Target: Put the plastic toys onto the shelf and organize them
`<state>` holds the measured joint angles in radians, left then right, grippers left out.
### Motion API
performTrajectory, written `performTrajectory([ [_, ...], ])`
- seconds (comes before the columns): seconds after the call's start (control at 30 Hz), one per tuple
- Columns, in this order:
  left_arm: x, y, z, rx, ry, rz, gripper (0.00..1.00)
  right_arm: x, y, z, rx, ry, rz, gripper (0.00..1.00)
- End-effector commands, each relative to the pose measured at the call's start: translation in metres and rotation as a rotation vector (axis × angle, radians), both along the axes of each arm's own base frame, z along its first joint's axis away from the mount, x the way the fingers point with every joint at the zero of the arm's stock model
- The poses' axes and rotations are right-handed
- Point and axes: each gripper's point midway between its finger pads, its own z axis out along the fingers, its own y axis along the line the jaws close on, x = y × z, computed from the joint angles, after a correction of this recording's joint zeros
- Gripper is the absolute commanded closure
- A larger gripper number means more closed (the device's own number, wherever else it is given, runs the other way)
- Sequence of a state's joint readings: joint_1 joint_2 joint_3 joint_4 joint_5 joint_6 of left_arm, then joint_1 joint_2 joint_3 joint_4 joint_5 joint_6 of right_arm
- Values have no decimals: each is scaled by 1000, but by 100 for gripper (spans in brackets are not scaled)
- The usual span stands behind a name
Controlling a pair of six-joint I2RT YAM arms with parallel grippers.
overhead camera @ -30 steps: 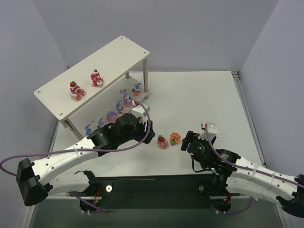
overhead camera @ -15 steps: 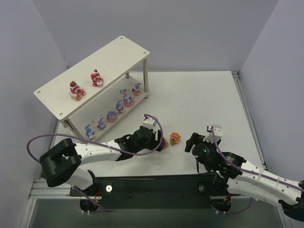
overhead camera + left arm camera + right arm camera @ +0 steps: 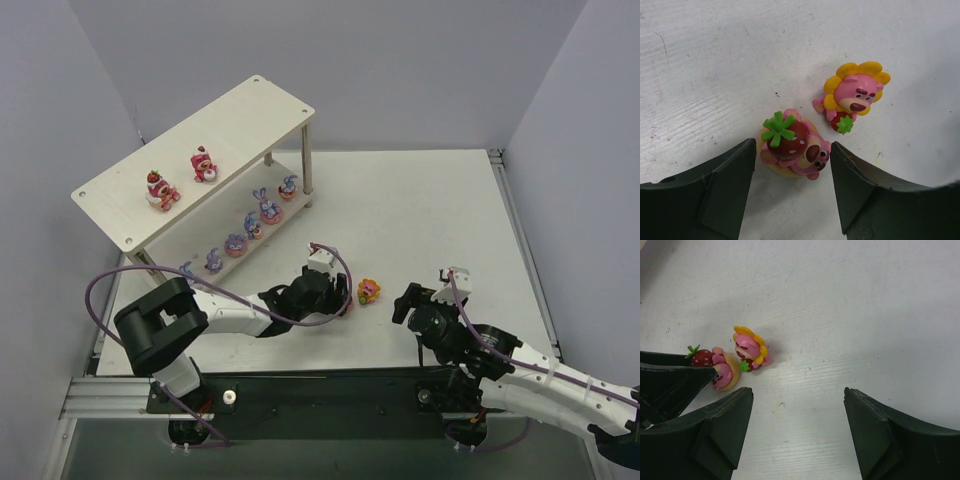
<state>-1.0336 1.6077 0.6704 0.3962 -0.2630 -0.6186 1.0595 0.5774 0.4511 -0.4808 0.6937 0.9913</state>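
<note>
Left end effector point(image 3: 793, 152) is down at the table point(image 3: 700, 60), jaws apart and bracketing the strawberry bear point(image 3: 790, 142), one jaw to each flank. The gaps are hairline in the left wrist view, so I can't tell whether you're bearing on it yet. The bear sits on the table, well apart from the shelf point(image 3: 240, 110). The sunflower bear point(image 3: 855, 95) stands just beside it, past the jaw tips, touching neither the bear nor a jaw.

Handling, my read:
- **Material:** tiny, hard, glossy plastic. Near weightless and stiff.
- **Grip:** no squash to help you, so it's friction only, and the surface looks slick.
- **Risk:** the body is rounded, so it'll likely squirt out or roll in the jaws if you pinch high.
- **Where to hold:** take it low, across the round base and the bear's body, jaws square to it.
- **Avoid:** the strawberry and the green leaf on top. One's rounded, the other thin and pointed, with no flat to hold.
- **Force:** close gently. Extra force won't buy much on this shape.

Right end effector point(image 3: 797, 397) hovers over bare table, jaws wide apart with nothing between them. Both loose toys show ahead of it, toward the left of its view.

On the shelf, the top-tier bears point(image 3: 160, 190) are on the upper board and the bunnies point(image 3: 268, 208) are in a row on the lower one. This bear probably belongs up top with its kind. Set it flat on its base, since it should tip easily.
</note>
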Motion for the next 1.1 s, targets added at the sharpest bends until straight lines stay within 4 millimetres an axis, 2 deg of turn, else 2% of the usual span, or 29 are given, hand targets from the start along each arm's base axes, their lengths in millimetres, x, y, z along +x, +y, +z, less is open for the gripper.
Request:
performTrajectory([
  [0.0, 18, -13, 22, -48, -70, 28, 30, 0, -9, -3, -30, -6, -16, 25],
  [0.1, 22, -11, 21, -43, -75, 41, 32, 0, -9, -4, -33, -6, -18, 25],
  [0.17, 25, -10, 22, -46, -82, 46, 40, 0, -10, -5, -41, -3, -19, 25],
  [0.33, 28, -13, 26, -44, -106, 30, 41, 1, -11, -4, -59, -6, -22, 25],
  [0.43, 28, -16, 22, -32, -104, 20, 46, 1, -12, -4, -66, -8, -21, 25],
  [0.53, 31, -18, 22, -22, -104, 21, 69, 2, -13, -4, -69, -13, -21, 25],
  [0.57, 31, -18, 23, -18, -103, 20, 86, 2, -13, -4, -69, -14, -22, 25],
  [0.6, 32, -18, 25, -15, -102, 23, 92, 1, -14, -5, -71, -14, -22, 25],
  [0.63, 35, -22, 36, -27, -113, 25, 98, 2, -14, -5, -71, -16, -24, 25],
  [0.7, 35, -19, 40, -2, -106, 36, 100, 2, -14, -4, -65, -19, -24, 25],
  [0.8, 36, -19, 69, -13, -121, 40, 100, 2, -15, -2, -60, -28, -26, 25],
  [0.9, 41, -13, 121, -34, -174, 61, 100, 3, -16, 0, -58, -33, -30, 25],
  [0.93, 44, -8, 144, -51, -204, 84, 100, 3, -16, 0, -59, -35, -32, 25],
  [0.97, 46, 0, 154, -18, -201, 93, 100, 3, -16, 2, -60, -38, -31, 25],
  [1.03, 52, 6, 211, -46, -264, 113, 100, 4, -15, 4, -63, -39, -28, 25],
  [1.07, 53, 16, 219, -12, -260, 127, 100, 4, -15, 4, -65, -39, -29, 25],
])
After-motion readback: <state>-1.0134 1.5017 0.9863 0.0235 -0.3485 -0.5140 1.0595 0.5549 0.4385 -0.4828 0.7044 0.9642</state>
